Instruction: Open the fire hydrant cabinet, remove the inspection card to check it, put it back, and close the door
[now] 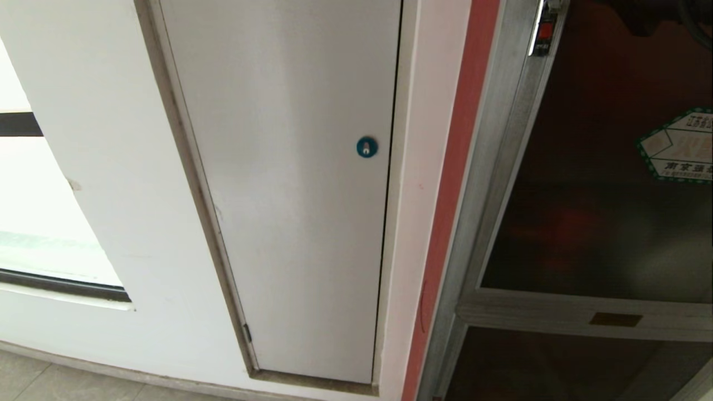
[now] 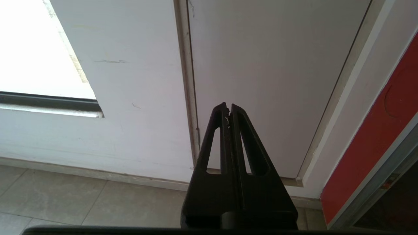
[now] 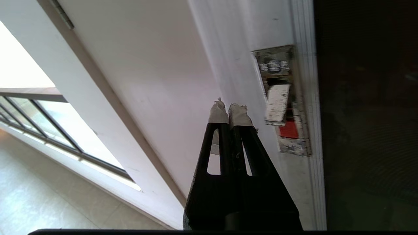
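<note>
The fire hydrant cabinet [image 1: 490, 167] stands at the right of the head view, with a brushed-silver frame. Its door [image 1: 601, 211] is dark glass with a green-bordered hexagonal sticker [image 1: 679, 145], and it looks closed. The red-and-chrome latch [image 1: 545, 30] sits on the door's frame near the top. My right gripper [image 3: 228, 106] is shut and empty, its taped tips just beside the latch [image 3: 281, 104] and apart from it. My left gripper [image 2: 228, 106] is shut and empty, parked low and facing the foot of the white door. The inspection card is hidden. Only part of my right gripper shows in the head view.
A plain white door [image 1: 289, 195] with a small blue round lock [image 1: 366, 147] fills the middle. A red strip [image 1: 451, 195] runs between it and the cabinet. A bright window [image 1: 33, 223] is at the left. Below the glass door is a lower dark panel with a brass plate [image 1: 615, 319].
</note>
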`<state>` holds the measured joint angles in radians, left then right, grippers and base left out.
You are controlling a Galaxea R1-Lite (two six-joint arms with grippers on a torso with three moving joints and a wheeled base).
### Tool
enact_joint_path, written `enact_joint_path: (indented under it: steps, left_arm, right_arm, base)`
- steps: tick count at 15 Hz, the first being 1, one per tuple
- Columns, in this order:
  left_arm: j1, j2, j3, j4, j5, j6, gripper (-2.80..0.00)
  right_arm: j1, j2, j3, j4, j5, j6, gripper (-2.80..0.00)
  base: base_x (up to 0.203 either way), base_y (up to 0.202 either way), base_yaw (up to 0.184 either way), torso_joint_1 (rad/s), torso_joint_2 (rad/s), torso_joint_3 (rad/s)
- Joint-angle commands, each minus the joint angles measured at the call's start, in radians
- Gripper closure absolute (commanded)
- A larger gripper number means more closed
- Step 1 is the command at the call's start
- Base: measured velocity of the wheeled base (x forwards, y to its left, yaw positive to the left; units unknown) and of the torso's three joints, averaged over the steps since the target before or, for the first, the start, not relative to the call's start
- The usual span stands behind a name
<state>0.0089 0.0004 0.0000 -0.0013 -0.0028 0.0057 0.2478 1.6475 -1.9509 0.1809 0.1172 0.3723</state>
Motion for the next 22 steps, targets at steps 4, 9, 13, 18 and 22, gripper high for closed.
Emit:
enact_joint_path:
  steps: [4,9,13,18,22]
  left_arm:
    - [0.0,0.0,0.002,0.0,0.0,0.0,0.0]
    - [0.0,0.001,0.002,0.0,0.0,0.0,0.0]
    - [0.0,0.0,0.002,0.0,0.0,0.0,0.0]
    - [0.0,0.001,0.002,0.0,0.0,0.0,0.0]
    - [0.0,0.001,0.002,-0.001,0.0,0.0,0.0]
  right_arm:
    - [-0.018,0.023,0.0,-0.003,0.001,0.003,0.0]
    - [-0.038,0.031,0.0,-0.017,0.002,0.007,0.0]
    - [-0.039,0.046,0.0,-0.02,0.004,0.007,0.0]
    - [-0.047,0.052,0.0,-0.018,0.002,0.011,0.0]
    - [-0.062,0.066,0.0,-0.018,0.004,0.011,0.0]
  base:
    - [0.0,0.0,0.0,0.0,0.0,0.0]
    - [0.0,0.0,0.0,0.0,0.0,0.0]
    - [0.0,0.0,0.0,0.0,0.0,0.0]
    - [0.0,0.0,0.0,0.0,0.0,0.0]
    - [0.0,0.0,0.0,0.0,0.0,0.0]
